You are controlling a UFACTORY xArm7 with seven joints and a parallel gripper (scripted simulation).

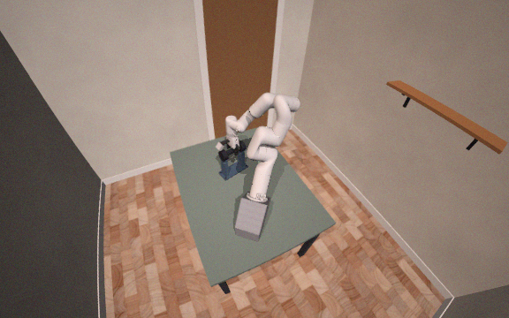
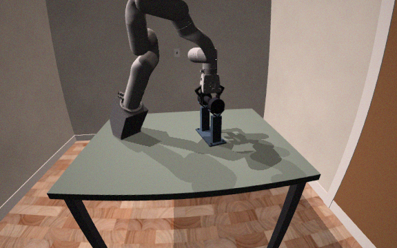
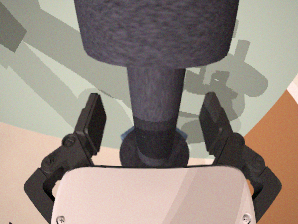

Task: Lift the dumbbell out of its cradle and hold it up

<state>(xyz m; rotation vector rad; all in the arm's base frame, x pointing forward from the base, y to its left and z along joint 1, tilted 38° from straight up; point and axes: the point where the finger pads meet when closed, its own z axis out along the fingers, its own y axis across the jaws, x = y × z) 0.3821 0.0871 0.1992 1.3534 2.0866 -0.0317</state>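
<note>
The dark dumbbell (image 3: 156, 63) lies level in its blue cradle (image 2: 211, 129) on the green table. It also shows in the top and exterior views (image 1: 231, 154) (image 2: 214, 104). My gripper (image 3: 152, 104) is open and points straight down over it. The two dark fingers stand one on each side of the handle, with a gap between each finger and the handle. In the wrist view the near head is partly hidden under my hand, and the cradle is almost fully hidden by the dumbbell. In the exterior view my gripper (image 2: 209, 97) sits right at the dumbbell's height.
My grey base block (image 1: 251, 218) stands on the table in front of the cradle. A wall and a brown door panel (image 1: 239, 57) are close behind the table's far edge. A wooden shelf (image 1: 446, 116) hangs on the right wall.
</note>
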